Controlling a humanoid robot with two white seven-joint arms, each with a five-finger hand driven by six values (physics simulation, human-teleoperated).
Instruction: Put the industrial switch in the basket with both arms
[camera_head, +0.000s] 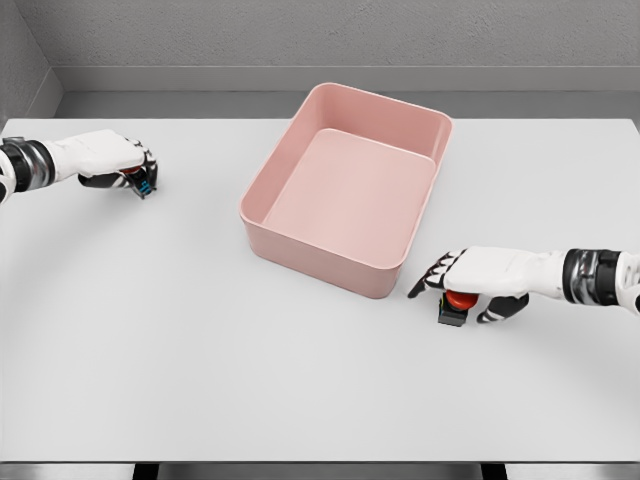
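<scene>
Head view, looking down on a pale grey table (200, 380). Dead centre and a little toward the far edge: a pink basket (262, 186), rectangular, rounded corners, set at an angle, nothing inside.

Over on the far left, left hand (118, 160) low at the table, white arm coming in from the picture's left edge. Fingers curled down around a small switch (146, 183), only a dark body with a bit of red and blue peeking out beneath the palm. Well apart from the basket, clear table between the two.

Now the right side: right hand (478, 278) reaching in from the picture's right edge, palm down, just beside the near right corner of the basket but not touching it. Dark fingertips spread forward toward the basket wall, thumb tucked underneath. Below the palm, a second industrial switch (457, 303), red round button on a black base, sitting on the table. Fingers draped over the red button, not yet closed around it; hard to tell whether the base is lifted or resting flat, though its shadow sits tight beneath it.

Both switches outside the basket, one on each side, each under its own hand.

Grey wall along the back.
</scene>
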